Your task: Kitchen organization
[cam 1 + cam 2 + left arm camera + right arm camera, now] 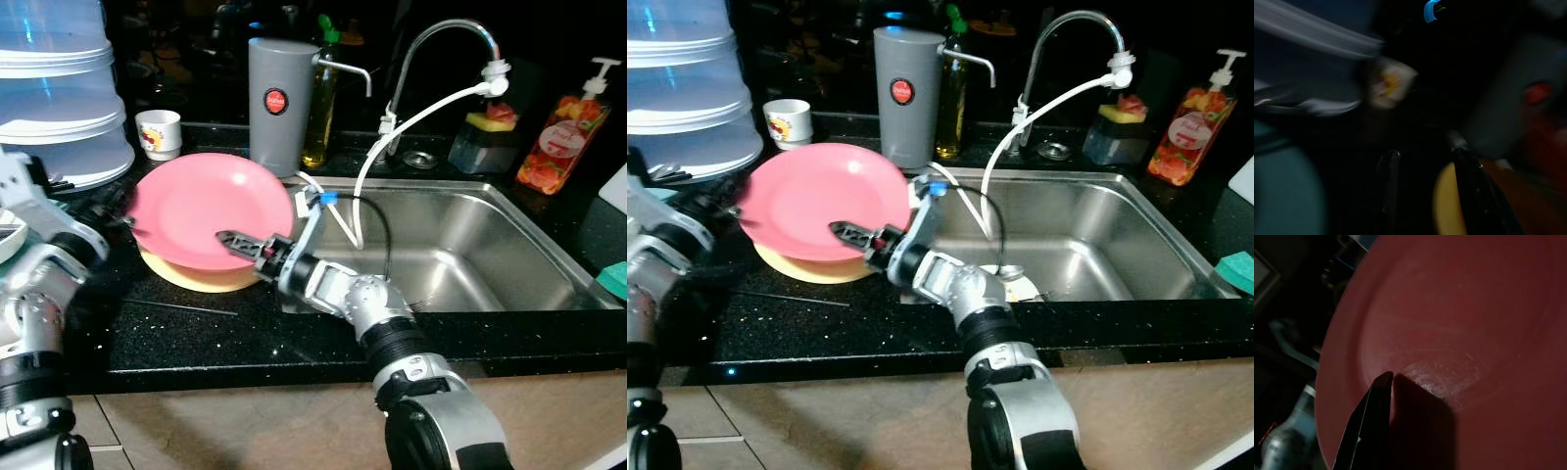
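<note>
While the pink plate (pixel 206 208) stood tilted above the yellow plate (pixel 196 274) on the black countertop (pixel 196 323), the right gripper (pixel 235 241) reached across from the sink (pixel 460 245) side, its black fingers lying against the pink plate's near rim and inner face. In the right wrist view one finger (pixel 1374 416) pressed on the plate's upper surface, so the gripper appeared clamped on the rim, though the lower finger was hidden. The left gripper (pixel 1425 196) sat at the left edge of the plates; its wrist view was dark and blurred, showing two black fingers apart with the yellow rim beside one of them. Behind the plates stood a grey canister (pixel 282 103), a small white cup (pixel 158 133) and a stack of clear containers (pixel 59 88). A soap bottle (pixel 568 127) stood beyond the sink, near the faucet (pixel 441 44)
</note>
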Motion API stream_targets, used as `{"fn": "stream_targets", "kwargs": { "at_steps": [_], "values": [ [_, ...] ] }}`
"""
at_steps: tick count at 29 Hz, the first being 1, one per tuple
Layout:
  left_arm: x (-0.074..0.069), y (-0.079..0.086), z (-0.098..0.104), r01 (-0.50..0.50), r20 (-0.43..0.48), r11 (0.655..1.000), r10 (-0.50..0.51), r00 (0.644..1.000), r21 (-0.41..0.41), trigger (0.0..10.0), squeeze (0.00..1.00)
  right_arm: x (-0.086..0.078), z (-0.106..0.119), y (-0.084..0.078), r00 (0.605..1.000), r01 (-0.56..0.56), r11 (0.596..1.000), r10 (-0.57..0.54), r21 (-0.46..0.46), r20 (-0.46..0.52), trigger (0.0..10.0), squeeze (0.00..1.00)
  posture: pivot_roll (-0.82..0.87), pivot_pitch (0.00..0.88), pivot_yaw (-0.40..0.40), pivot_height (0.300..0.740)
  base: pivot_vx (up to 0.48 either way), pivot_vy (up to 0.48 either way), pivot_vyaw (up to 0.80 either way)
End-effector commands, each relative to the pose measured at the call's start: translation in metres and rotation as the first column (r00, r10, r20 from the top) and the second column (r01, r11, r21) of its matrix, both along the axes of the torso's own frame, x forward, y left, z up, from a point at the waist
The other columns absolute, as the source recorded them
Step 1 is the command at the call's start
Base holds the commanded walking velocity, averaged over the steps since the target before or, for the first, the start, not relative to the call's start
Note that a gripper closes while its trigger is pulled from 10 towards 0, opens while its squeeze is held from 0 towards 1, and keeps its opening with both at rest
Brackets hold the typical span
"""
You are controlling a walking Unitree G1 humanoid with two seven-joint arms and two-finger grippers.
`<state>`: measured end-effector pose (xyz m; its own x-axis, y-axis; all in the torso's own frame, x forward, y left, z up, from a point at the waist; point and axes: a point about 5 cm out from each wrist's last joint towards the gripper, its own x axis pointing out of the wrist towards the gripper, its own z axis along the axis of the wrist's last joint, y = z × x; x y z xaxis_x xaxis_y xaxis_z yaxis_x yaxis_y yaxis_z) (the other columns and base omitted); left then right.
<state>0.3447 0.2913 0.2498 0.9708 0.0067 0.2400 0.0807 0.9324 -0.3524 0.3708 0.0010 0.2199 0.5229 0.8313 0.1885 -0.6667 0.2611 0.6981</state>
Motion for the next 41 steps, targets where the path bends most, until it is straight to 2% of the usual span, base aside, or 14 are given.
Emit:
{"fn": "stream_targets", "kwargs": {
  "at_steps": [1,8,13,18,20,21,22,24,29,31,32,34,36,41],
  "values": [
    [0.000,0.007,-0.004,-0.072,-0.015,0.996,0.073,0.997,0.050,10.0,0.00,0.003,0.011,-0.001,0.999,0.010,0.999,-0.011,0.042,0.036,0.0,0.00,0.10,0.045,-0.077,0.740,0.000,0.000,0.00],
    [0.001,0.006,0.016,-0.093,0.125,0.996,0.092,0.988,0.006,10.0,0.00,0.011,0.016,-0.014,0.997,0.073,0.994,-0.075,0.086,0.018,0.0,0.00,0.09,0.048,-0.064,0.740,0.000,0.000,0.00],
    [0.004,-0.005,0.013,-0.052,0.115,0.998,0.046,0.992,0.043,10.0,0.00,0.021,0.026,-0.037,0.985,0.164,0.979,-0.169,0.122,0.030,0.0,0.00,0.09,0.048,-0.056,0.740,0.000,0.000,0.00],
    [0.006,-0.020,0.000,-0.007,0.053,0.991,0.000,0.999,0.133,10.0,0.00,0.039,0.039,-0.096,0.877,0.457,0.887,-0.461,0.060,0.132,0.0,0.00,0.09,0.047,-0.047,0.740,0.000,0.000,0.00],
    [0.006,-0.022,-0.002,-0.006,0.042,0.988,0.000,0.999,0.157,10.0,0.00,0.040,0.040,-0.103,0.854,0.495,0.868,-0.494,0.035,0.164,0.0,0.00,0.08,0.047,-0.044,0.740,0.000,0.000,0.00],
    [0.007,-0.028,-0.004,0.007,0.042,0.977,-0.016,0.999,0.211,10.0,0.00,0.043,0.040,-0.120,0.793,0.587,0.809,-0.566,-0.034,0.226,0.0,0.00,0.08,0.047,-0.040,0.740,0.000,0.000,0.00],
    [0.007,-0.028,-0.004,0.007,0.042,0.977,-0.016,0.999,0.211,10.0,0.00,0.043,0.040,-0.120,0.793,0.587,0.809,-0.566,-0.034,0.226,0.0,0.00,0.08,0.047,-0.040,0.740,0.000,0.000,0.00],
    [0.007,-0.044,-0.002,0.059,0.063,0.952,-0.082,0.995,0.299,10.0,0.00,0.045,0.039,-0.145,0.680,0.720,0.682,-0.655,-0.129,0.329,0.0,0.00,0.08,0.047,-0.038,0.740,0.000,0.000,0.00],
    [0.006,-0.051,0.001,0.087,0.077,0.945,-0.117,0.990,0.314,10.0,0.00,0.045,0.039,-0.152,0.647,0.752,0.641,-0.672,-0.154,0.362,0.0,0.00,0.08,0.047,-0.038,0.740,0.000,0.000,0.00],
    [0.005,-0.092,0.022,0.283,0.145,0.902,-0.344,0.928,0.327,10.0,0.00,0.045,0.031,-0.164,0.595,0.800,0.525,-0.631,-0.291,0.498,0.0,0.00,0.08,0.044,-0.035,0.740,0.000,0.000,0.00],
    [0.005,-0.092,0.022,0.283,0.145,0.902,-0.344,0.928,0.327,10.0,0.00,0.045,0.031,-0.164,0.595,0.800,0.525,-0.631,-0.291,0.498,0.0,0.00,0.08,0.044,-0.035,0.740,0.000,0.000,0.00],
    [0.000,-0.130,0.035,0.464,0.130,0.797,-0.545,0.828,0.387,10.0,0.00,0.044,0.022,-0.170,0.570,0.821,0.411,-0.552,-0.396,0.609,0.0,0.00,0.08,0.042,-0.027,0.740,0.000,0.000,0.00],
    [-0.004,-0.151,0.038,0.559,0.076,0.714,-0.642,0.763,0.422,10.0,0.00,0.043,0.015,-0.172,0.572,0.820,0.341,-0.490,-0.459,0.658,0.0,0.00,0.08,0.042,-0.027,0.740,0.000,0.000,0.00],
    [-0.009,-0.168,0.041,0.647,0.022,0.633,-0.722,0.692,0.425,10.0,0.00,0.042,0.004,-0.172,0.598,0.801,0.288,-0.425,-0.525,0.679,0.0,0.00,0.08,0.041,-0.022,0.740,0.000,0.000,0.00]
  ]
}}
